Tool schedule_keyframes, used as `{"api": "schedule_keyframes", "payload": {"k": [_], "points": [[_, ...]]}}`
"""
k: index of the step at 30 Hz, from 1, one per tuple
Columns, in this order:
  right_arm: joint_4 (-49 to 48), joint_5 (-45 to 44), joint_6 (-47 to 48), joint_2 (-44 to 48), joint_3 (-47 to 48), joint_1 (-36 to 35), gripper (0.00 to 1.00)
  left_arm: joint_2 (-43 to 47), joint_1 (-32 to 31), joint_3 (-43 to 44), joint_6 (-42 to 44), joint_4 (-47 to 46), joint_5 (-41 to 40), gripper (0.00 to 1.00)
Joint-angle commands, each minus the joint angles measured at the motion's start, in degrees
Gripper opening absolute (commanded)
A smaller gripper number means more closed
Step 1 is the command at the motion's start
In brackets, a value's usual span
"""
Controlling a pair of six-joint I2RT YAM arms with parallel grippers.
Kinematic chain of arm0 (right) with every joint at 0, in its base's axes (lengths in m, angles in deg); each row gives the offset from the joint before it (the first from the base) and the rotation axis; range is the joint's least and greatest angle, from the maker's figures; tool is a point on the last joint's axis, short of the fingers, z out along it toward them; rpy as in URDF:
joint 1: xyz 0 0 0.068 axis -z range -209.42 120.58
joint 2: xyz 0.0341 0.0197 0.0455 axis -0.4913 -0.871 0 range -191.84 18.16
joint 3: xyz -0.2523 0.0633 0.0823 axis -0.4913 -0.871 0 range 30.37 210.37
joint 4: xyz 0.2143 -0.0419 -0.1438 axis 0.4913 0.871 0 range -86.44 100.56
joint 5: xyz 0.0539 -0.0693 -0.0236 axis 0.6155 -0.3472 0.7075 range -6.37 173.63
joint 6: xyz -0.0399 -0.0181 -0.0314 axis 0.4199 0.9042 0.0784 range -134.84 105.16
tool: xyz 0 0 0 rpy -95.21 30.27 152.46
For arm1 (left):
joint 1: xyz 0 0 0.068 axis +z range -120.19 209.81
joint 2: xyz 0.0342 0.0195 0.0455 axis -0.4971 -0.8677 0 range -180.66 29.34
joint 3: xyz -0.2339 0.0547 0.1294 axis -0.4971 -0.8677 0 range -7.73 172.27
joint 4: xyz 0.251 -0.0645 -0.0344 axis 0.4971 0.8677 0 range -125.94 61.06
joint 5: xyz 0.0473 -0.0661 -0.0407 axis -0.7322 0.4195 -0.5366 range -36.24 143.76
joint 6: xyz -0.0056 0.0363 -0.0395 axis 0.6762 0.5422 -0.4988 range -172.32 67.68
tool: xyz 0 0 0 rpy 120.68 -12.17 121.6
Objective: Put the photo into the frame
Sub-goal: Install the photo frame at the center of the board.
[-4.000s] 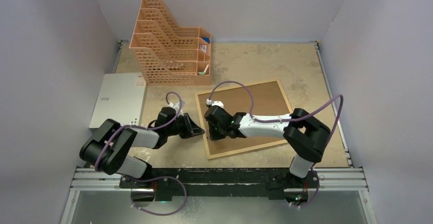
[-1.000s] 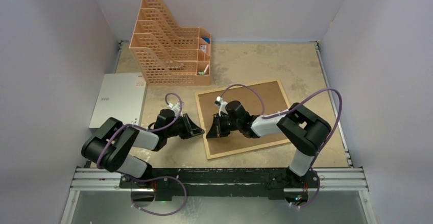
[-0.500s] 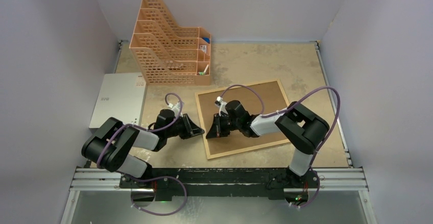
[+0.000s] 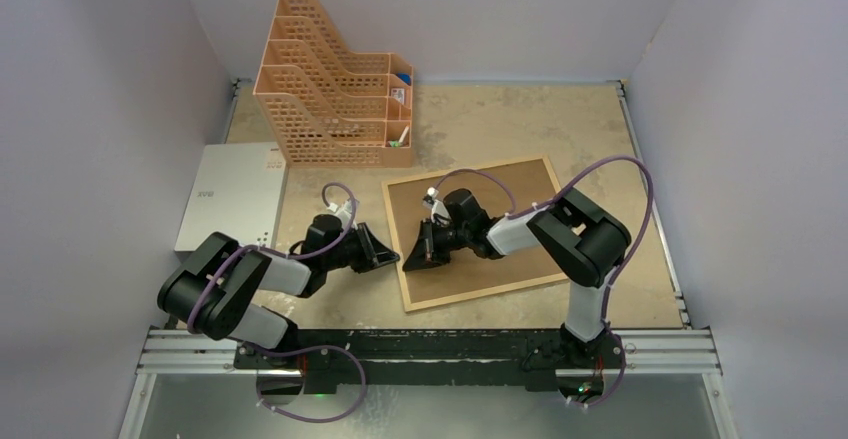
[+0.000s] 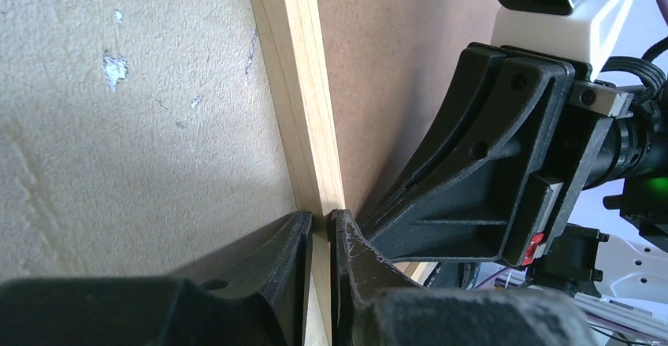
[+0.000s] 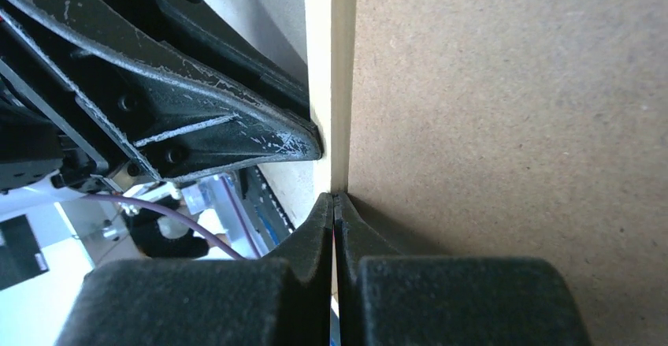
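1. Left jaws pinch narrowly on the light-wood left rail of the frame point(image 5: 303, 86); if the hold is too light, the frame, lying back-up on the surface point(image 5: 142, 109), may skid.
2. Right jaws, fully closed and empty, press at the seam beside the backing board point(image 6: 488, 109); prying could slip or gouge.
3. The photo is nowhere visible.

On the worktop point(image 4: 480, 119) the frame point(image 4: 480, 294) lies flat; left pincer point(image 4: 393, 255) and right pincer point(image 4: 412, 259) meet at its nine o'clock edge, orange organizer point(image 4: 330, 79) at eleven o'clock
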Motion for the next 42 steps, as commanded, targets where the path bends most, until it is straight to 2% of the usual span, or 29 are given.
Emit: {"api": "schedule_keyframes", "payload": {"k": [1,11,20,25,33,36,39,42], "points": [[16.1,-19.7,1.7,-7.4,-1.9,1.3,0.00,-2.9,0.4,-3.2,3.1,14.3,-11.0,0.07],[20.2,-25.1,1.2,-4.0,-3.2,2.6,0.00,-3.2,0.4,-2.2,2.8,16.5,-12.2,0.06],[20.1,-27.0,1.0,-2.4,-5.4,3.5,0.00,-3.4,0.4,-1.4,3.0,17.5,-12.3,0.06],[16.5,-26.1,3.8,4.1,-6.9,3.5,0.00,-2.4,0.4,-1.4,3.1,15.2,-9.7,0.07],[14.8,-28.2,3.5,19.0,-4.3,3.5,0.00,3.5,0.4,0.8,3.7,15.9,-8.0,0.26],[15.0,-32.1,2.6,19.7,-0.5,3.9,0.02,5.2,0.4,3.4,4.7,18.8,-8.6,0.38],[15.2,-34.4,2.2,18.0,3.5,5.4,0.11,5.6,0.7,6.6,5.6,22.2,-11.7,0.47],[16.0,-36.3,1.3,16.7,5.8,8.2,0.15,3.4,2.5,10.5,6.9,24.4,-13.8,0.56]]}}
